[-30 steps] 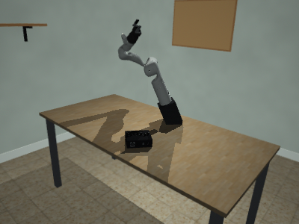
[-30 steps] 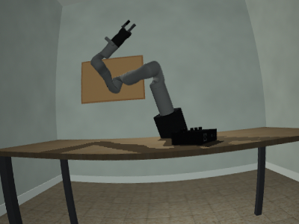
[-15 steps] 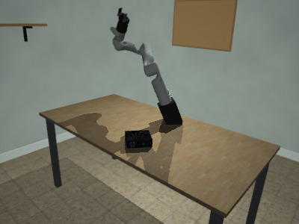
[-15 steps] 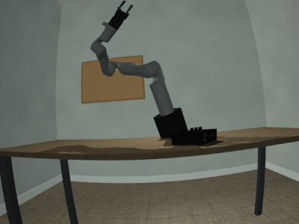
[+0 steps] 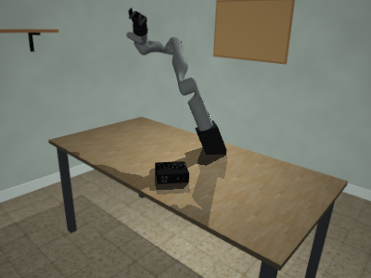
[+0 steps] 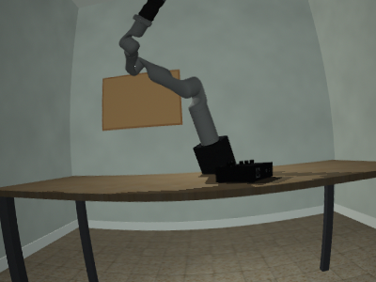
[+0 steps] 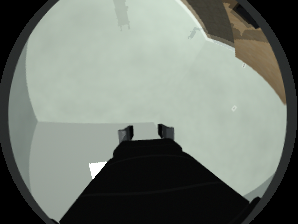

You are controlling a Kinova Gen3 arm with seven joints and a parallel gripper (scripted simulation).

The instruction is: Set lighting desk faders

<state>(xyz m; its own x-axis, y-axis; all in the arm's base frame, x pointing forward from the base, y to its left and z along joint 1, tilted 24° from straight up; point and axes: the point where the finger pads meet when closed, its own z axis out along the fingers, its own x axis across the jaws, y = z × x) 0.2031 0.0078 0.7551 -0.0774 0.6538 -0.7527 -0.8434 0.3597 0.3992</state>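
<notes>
In the top view, the lighting desk (image 5: 172, 174) was seen standing on the wooden counter (image 5: 260, 195), close to the near long edge and just in front of the arm's black base (image 5: 211, 137). The grey arm (image 5: 185, 79) was stretched upward and to the left, and the hand (image 5: 132, 12) was raised high against the wall, well apart from the desk, its fingers spread wide with nothing between them. A cork board (image 5: 253, 29) was mounted on the wall to the right of the arm, and a small shelf (image 5: 29, 31) was fixed at the upper left. The individual faders could not be made out at this size. In the exterior view, the lighting desk (image 6: 244, 172) was shown beside the base (image 6: 213, 157), with small caps visible along its top, their levels too small to be read. The arm (image 6: 197, 101) was bent up past the cork board (image 6: 141, 101), and its black wrist was cut off by the upper edge, so the hand was not shown. In the wrist view, the two fingertips were seen apart above the dark hand body, with pale wall behind them and a strip of brown surface at the upper right.
</notes>
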